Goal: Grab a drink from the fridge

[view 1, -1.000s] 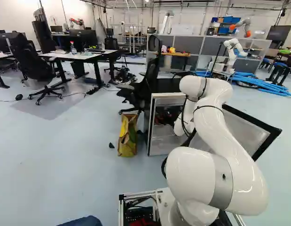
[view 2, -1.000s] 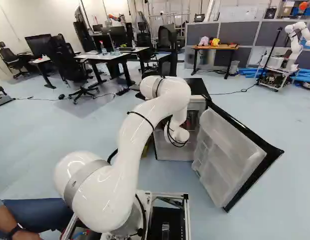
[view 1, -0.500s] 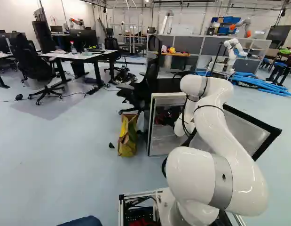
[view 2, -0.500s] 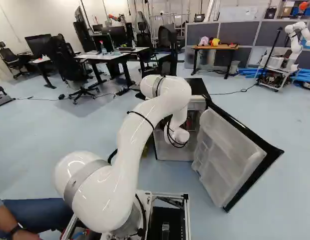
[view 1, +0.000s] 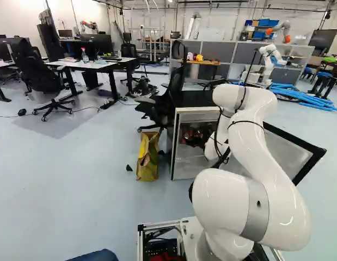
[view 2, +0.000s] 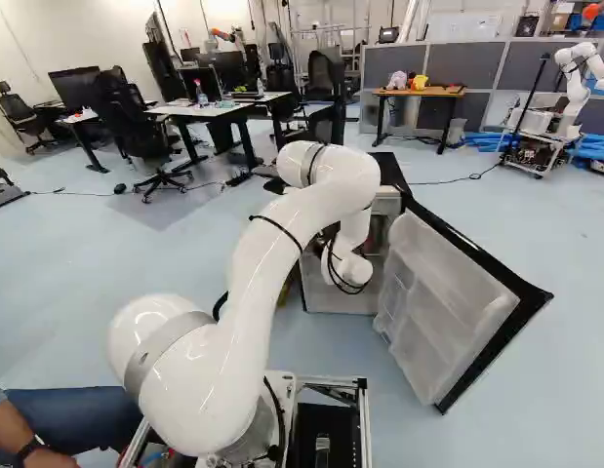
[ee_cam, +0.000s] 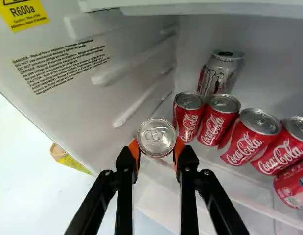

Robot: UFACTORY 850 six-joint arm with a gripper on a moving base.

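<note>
Shifted slightly toward the right of both base views since half a second ago, the glossy white arm (view 1: 252,147) reaches into a small fridge (view 1: 191,113) from an unmoved base. In the wrist view, the black two-fingered gripper (ee_cam: 156,147) pinches a cylindrical can with a silver metal lid (ee_cam: 156,137) between its orange pads (ee_cam: 134,150), its long axis roughly following the fingers' line. The can sits beside the smooth white inner wall with moulded ribs (ee_cam: 58,105); glossy red cans with white lettering (ee_cam: 215,122) stand just ahead and to one side, a shiny silver can (ee_cam: 221,73) behind them. The way out likely runs back toward the base, away from that row, past the black-edged door with pale moulded shelves (view 2: 448,302); a sideways swing could clip the wall.
</note>
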